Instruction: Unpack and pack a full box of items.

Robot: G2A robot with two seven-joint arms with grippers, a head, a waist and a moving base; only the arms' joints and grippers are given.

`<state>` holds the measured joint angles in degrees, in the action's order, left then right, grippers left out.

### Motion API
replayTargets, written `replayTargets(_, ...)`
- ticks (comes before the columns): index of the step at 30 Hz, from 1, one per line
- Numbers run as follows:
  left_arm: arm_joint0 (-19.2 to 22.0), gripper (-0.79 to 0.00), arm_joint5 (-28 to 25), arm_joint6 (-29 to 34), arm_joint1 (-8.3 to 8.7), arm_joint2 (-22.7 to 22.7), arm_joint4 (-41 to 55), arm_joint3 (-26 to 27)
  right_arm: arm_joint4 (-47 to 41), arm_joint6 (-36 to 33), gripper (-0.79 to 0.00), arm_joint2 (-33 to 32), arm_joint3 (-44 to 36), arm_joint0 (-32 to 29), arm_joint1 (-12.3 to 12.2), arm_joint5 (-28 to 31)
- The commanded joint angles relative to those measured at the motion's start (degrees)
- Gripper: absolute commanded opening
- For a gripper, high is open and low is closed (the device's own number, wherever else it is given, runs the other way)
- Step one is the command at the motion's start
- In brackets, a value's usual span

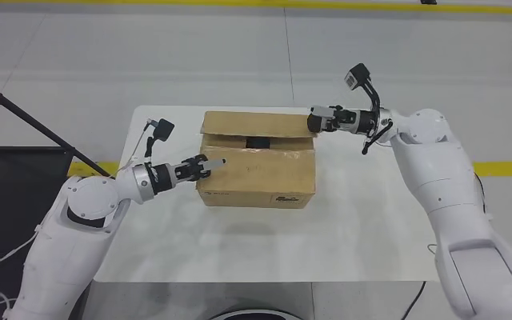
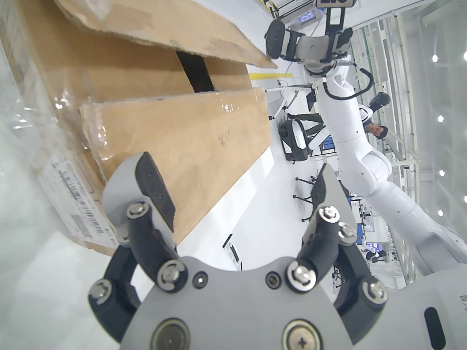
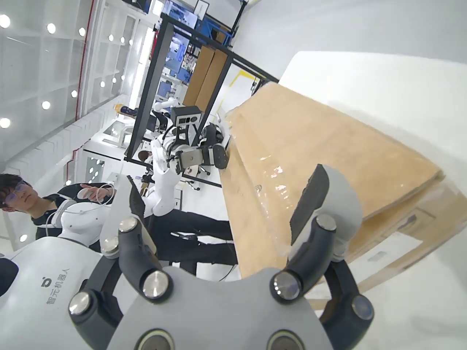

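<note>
A brown cardboard box [image 1: 256, 172] stands in the middle of the white table [image 1: 360, 240]. Its two long top flaps are nearly closed, and a narrow dark gap [image 1: 258, 143] between them shows something black inside. My left gripper [image 1: 210, 164] is at the box's left end, open, with its fingers over the near flap [image 2: 182, 136]. My right gripper [image 1: 316, 122] is at the far right corner, open, with its lower finger over the end of the far flap [image 3: 310, 147]. Across the box, the left gripper [image 3: 204, 156] appears in the right wrist view.
Bare table surface lies in front of the box and to its right. A black metal frame [image 1: 32, 124] stands off the table's left side. A printed label [image 2: 73, 191] is stuck on the box's end wall.
</note>
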<state>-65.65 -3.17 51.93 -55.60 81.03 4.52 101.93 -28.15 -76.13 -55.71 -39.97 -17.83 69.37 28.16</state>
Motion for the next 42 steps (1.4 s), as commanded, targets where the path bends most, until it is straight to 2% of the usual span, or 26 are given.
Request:
replayTargets(1, 0.3, 0.0, 0.4, -0.5, -0.04, -0.5, -0.5, -0.2, -0.8, -2.5, 0.0, 0.4, 0.2, -0.1, -0.2, -2.5)
replayTargets(10, 0.3, 0.0, 0.8, -3.3, -0.19, -1.2, -0.8, -0.5, -2.8, -7.2, 0.0, 3.9, 4.7, 1.0, 2.0, -7.2)
replayTargets(16, -0.8, 0.0, -0.2, -6.4, -0.19, 0.3, 0.0, 0.4, -2.8, -6.8, 0.0, 5.5, 7.6, 2.0, 3.3, -8.3)
replayTargets(21, -4.1, 0.0, -2.1, -11.5, -0.08, 4.8, 3.1, 2.2, -2.6, -6.5, 0.0, 6.1, 9.7, 2.5, 4.1, -8.0)
replayTargets(28, -12.8, 0.0, -3.4, -21.1, -0.15, 13.5, 9.1, 4.9, -2.6, -6.9, 0.0, 6.3, 11.0, 2.8, 4.4, -7.8)
replayTargets(38, -12.8, 0.0, -3.4, -21.1, -0.15, 13.5, 9.1, 4.9, -2.6, -6.9, 0.0, 6.3, 11.0, 2.8, 4.4, -7.8)
replayTargets(42, -14.5, 0.0, -0.6, -26.9, -0.72, 12.4, 11.4, 4.6, -2.6, -6.9, 0.0, 6.3, 11.0, 2.8, 4.4, -7.8)
